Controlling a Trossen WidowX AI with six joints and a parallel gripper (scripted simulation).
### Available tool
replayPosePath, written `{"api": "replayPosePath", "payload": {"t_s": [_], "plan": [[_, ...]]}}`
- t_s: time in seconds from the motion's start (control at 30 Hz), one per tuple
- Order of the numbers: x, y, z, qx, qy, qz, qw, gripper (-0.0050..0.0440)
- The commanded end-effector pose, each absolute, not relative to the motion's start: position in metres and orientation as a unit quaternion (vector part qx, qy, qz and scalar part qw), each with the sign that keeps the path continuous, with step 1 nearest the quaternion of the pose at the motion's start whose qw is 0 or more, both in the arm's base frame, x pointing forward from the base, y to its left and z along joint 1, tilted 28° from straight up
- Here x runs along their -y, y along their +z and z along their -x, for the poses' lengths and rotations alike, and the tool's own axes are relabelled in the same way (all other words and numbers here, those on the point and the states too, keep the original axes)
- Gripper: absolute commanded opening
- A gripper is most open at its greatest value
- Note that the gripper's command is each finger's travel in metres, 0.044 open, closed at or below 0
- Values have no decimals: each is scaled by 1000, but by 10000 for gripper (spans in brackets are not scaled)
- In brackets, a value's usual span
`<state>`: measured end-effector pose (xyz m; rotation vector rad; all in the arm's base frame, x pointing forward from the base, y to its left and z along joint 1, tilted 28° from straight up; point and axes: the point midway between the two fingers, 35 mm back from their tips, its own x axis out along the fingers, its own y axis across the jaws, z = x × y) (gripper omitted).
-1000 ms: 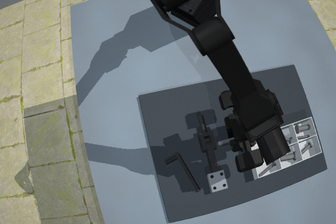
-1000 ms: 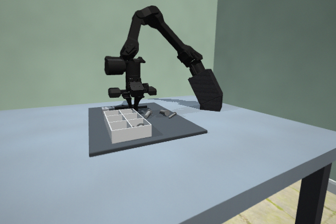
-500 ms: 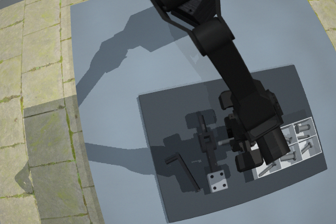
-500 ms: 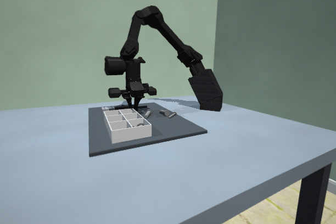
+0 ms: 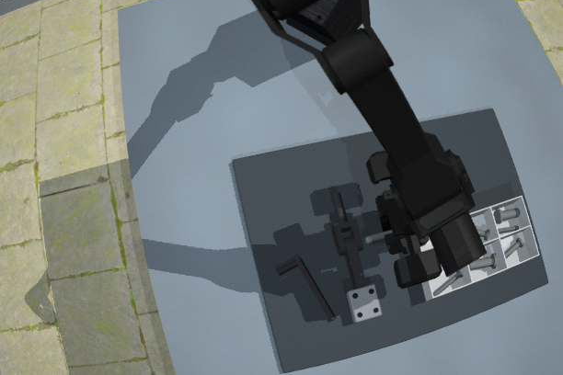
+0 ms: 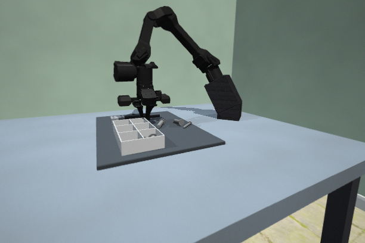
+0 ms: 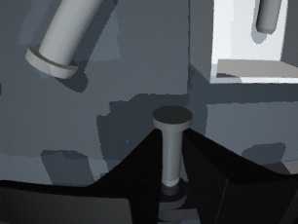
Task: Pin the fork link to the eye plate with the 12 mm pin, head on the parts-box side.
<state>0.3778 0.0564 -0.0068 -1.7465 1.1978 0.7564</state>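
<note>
Grey steel headed pin (image 7: 171,147), clamped by its shank between the black parallel-jaw gripper (image 7: 172,177) fingers, head toward 12 o'clock in the wrist view. In the top view, pin tip (image 5: 374,238) pointing toward 9 o'clock, just beside the dark fork link (image 5: 346,233). Dark eye plate with pale four-hole foot (image 5: 364,303) at 6 o'clock of the fork. White compartmented parts box (image 5: 524,210) at 3 o'clock, holding spare pins. Loose grey pin (image 7: 70,22) on dark grey mat (image 5: 285,191). Pale blue table (image 6: 209,183) beneath.
</note>
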Motion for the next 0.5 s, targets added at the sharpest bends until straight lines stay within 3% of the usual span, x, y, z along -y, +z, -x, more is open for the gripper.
{"api": "replayPosePath", "payload": {"t_s": [0.0, 0.47], "plan": [[-57, -7, -378, -479, 305, 701, 430, 13], [-55, -7, -378, -479, 305, 701, 430, 13]]}}
